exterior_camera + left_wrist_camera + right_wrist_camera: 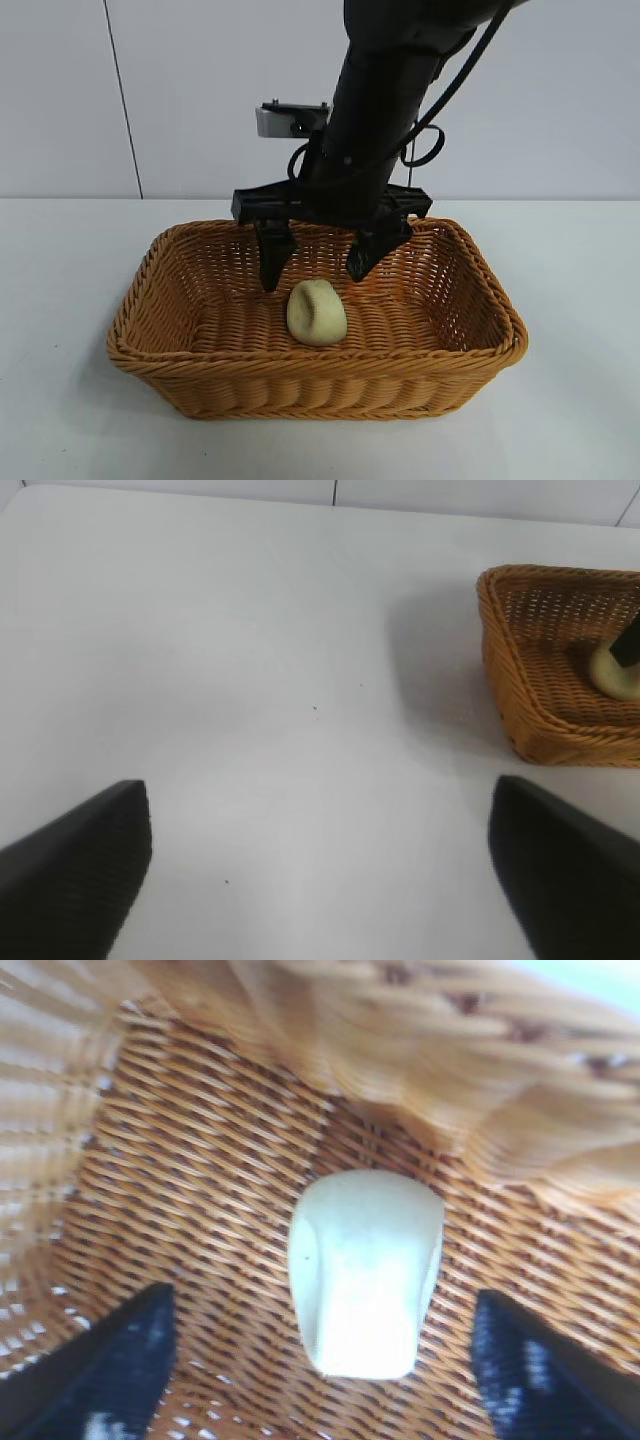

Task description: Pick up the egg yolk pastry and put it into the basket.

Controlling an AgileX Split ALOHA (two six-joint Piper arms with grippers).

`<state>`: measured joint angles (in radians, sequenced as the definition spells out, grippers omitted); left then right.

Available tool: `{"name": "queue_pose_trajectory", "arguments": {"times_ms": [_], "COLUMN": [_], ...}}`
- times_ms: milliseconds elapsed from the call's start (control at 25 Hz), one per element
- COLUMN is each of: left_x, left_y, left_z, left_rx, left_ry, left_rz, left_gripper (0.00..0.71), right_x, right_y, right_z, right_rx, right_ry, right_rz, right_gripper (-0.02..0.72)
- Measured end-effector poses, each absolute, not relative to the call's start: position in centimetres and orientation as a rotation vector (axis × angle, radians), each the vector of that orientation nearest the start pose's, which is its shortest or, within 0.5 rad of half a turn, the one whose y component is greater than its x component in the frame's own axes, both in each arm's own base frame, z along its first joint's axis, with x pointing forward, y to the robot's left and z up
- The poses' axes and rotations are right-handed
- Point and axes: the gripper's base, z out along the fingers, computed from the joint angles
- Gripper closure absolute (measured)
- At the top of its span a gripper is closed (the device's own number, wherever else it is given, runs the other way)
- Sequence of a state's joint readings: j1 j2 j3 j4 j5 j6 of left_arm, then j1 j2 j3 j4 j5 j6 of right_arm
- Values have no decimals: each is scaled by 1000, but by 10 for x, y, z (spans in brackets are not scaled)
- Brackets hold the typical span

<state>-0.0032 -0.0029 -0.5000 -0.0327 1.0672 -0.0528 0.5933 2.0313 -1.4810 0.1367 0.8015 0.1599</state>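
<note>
The right tool [318, 262] hung inside the basket [470, 345] with its two fingers wide apart, holding nothing. The egg yolk pastry [316, 313] lay on the basket floor just below them, near the middle. The basket sat on the white counter [70, 300]. The left tool [320, 865] was wide apart too, above bare counter, well away from the basket.

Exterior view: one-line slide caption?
Right end effector open above the egg yolk pastry, which lies on the floor of the basket.

Pale egg yolk pastry [316, 313] lies on floor of orange-brown wicker basket [300, 385] — near middle.
</note>
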Motion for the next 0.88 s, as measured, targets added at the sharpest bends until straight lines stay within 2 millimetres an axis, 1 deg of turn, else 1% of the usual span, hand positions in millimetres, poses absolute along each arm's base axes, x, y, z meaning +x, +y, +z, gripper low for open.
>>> {"name": "queue_pose_trajectory", "arguments": {"times_ms": [120, 200, 320, 400, 480, 560, 720, 840, 880], "left_x": [-6, -6, -6, -6, -6, -6, -6, -6, -6], "left_y": [-3, -3, -3, -3, -3, -3, -3, -3, -3], "left_z": [277, 277, 277, 277, 277, 277, 277, 277, 277], "left_rx": [-49, -49, -49, -49, -49, -49, -49, -49, -49], "left_ry": [2048, 2048, 2048, 2048, 2048, 2048, 2048, 2049, 2049], "left_rz": [-74, -74, -74, -74, -74, -74, -74, -74, -74], "left_gripper": [49, 49, 49, 49, 49, 49, 49, 49, 49], "right_x": [340, 340, 345, 350, 354, 359, 373, 388, 394], "right_y": [238, 233, 230, 230, 227, 221, 192, 158, 143], "right_z": [206, 221, 244, 259, 270, 274, 274, 274, 274], "right_rx": [-516, -536, -551, -550, -529, -501, -394, -273, -225], "right_ry": [2838, 2852, 2843, 2815, 2795, 2794, 2824, 2846, 2850], "right_rz": [273, 204, 109, 84, 87, 86, 58, 35, 27], "right_gripper": [63, 59, 57, 57, 57, 57, 57, 57, 57]}}
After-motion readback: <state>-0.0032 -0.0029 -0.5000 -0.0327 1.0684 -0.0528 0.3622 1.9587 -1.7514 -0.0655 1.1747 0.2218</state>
